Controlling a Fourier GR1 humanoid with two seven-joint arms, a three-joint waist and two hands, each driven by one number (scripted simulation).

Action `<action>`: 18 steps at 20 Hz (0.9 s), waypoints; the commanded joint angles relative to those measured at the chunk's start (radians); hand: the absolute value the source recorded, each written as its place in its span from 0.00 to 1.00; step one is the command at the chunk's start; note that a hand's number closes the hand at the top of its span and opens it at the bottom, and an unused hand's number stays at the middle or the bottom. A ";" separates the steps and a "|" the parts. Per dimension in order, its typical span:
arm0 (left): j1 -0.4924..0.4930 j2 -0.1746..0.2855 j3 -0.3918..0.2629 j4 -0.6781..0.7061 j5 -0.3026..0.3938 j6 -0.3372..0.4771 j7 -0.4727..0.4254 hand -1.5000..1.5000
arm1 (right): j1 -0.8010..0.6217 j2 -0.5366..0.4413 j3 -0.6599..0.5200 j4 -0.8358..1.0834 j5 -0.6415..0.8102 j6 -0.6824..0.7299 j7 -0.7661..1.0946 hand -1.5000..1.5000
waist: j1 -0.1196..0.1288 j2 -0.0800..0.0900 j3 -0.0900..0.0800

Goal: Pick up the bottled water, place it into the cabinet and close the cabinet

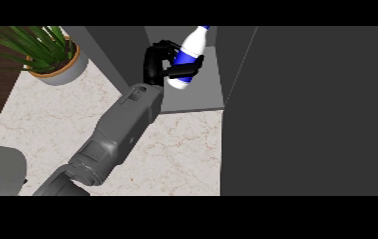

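Note:
The bottled water [193,44] is white with a blue label and leans with its cap up and to the right, inside the open cabinet [193,101]. My left hand [156,62] is just left of the bottle, with its black fingers and thumb curled round the blue label. The bottle's base is just above the cabinet's grey floor; whether it touches I cannot tell. The cabinet's dark door [310,108] stands open and fills the right side of the view. My right hand does not show.
A potted plant [46,53] in a grey pot stands at the back left on the pale marble counter [177,148]. A rounded grey shape [10,169] shows at the lower left edge. The cabinet's grey side wall [111,50] runs left of my hand.

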 commanded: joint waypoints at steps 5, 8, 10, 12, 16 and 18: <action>-0.078 0.073 0.029 0.143 -0.025 -0.015 -0.032 1.00 | -0.006 -0.004 -0.016 -0.061 -0.100 0.005 0.050 0.00 | -0.012 0.012 -0.001; -0.090 0.049 0.028 0.169 -0.041 0.064 -0.083 0.00 | 0.033 -0.012 0.000 -0.031 -0.077 0.059 -0.016 0.00 | -0.039 0.009 0.000; -0.105 0.058 0.032 0.178 -0.046 0.074 -0.097 0.00 | 0.010 -0.009 -0.043 -0.026 -0.101 0.044 -0.017 0.00 | -0.028 0.010 0.000; -0.116 0.035 0.019 0.204 -0.063 0.113 -0.105 0.00 | 0.018 0.001 0.007 0.000 -0.055 0.062 -0.036 0.00 | -0.047 0.015 0.000; -0.164 0.039 0.030 0.219 -0.061 0.127 -0.087 0.00 | 0.029 -0.014 0.006 -0.016 -0.060 0.081 -0.028 0.00 | -0.050 0.016 -0.001; -0.167 0.037 0.047 0.203 -0.046 0.057 -0.091 0.00 | 0.004 -0.010 0.001 0.007 -0.062 0.072 -0.021 0.00 | -0.034 0.017 -0.001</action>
